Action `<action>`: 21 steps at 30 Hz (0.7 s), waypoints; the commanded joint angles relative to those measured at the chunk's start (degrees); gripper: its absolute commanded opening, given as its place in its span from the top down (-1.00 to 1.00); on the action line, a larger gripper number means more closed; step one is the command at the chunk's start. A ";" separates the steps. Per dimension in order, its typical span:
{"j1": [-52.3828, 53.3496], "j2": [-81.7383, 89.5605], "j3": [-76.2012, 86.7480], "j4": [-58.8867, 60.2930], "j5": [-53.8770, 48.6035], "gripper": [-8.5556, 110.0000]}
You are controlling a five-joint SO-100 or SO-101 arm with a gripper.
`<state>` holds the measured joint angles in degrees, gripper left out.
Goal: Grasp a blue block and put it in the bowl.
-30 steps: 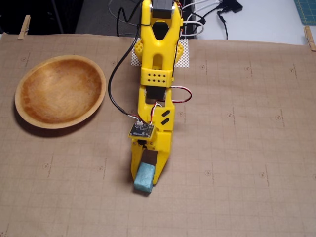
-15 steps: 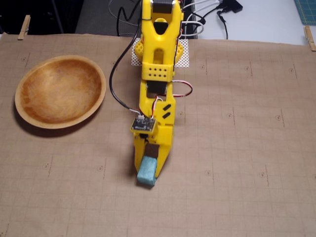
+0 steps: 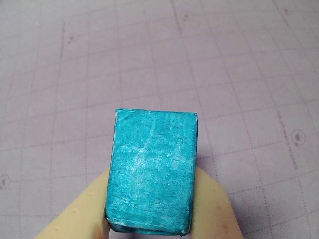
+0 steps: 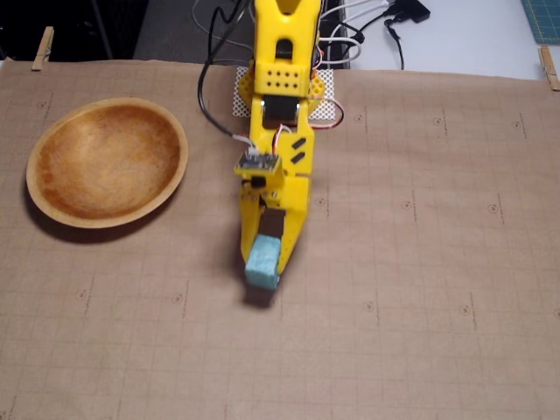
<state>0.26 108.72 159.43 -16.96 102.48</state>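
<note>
In the wrist view the blue block (image 3: pixel 152 172) fills the lower middle of the frame, pinched between the two pale yellow fingers (image 3: pixel 82 214) of the gripper (image 3: pixel 149 226), one on each side of it. Behind it lies only the gridded paper mat (image 3: pixel 239 59).

In the fixed view the same gripper (image 4: pixel 265 262) holds the teal block (image 4: pixel 262 265) at the tip of the yellow arm (image 4: pixel 278 79). A dark shadow just under the block suggests it is lifted slightly off the brown table cover (image 4: pixel 420 262), though I cannot be sure of that.

So the grasp looks done; the carry and the release are left. The wooden bowl (image 4: pixel 171 179) sits well apart, at about ten o'clock from the block, and is empty. At twelve o'clock, past the arm's base, cables (image 4: pixel 367 26) trail off the far table edge.
</note>
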 commanded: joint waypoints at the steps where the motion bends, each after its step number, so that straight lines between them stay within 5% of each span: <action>1: 0.53 10.46 1.85 -0.44 -0.09 0.91; 21: 22.41 39.99 5.54 -0.35 -0.44 0.91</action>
<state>20.65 146.43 166.73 -16.96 102.74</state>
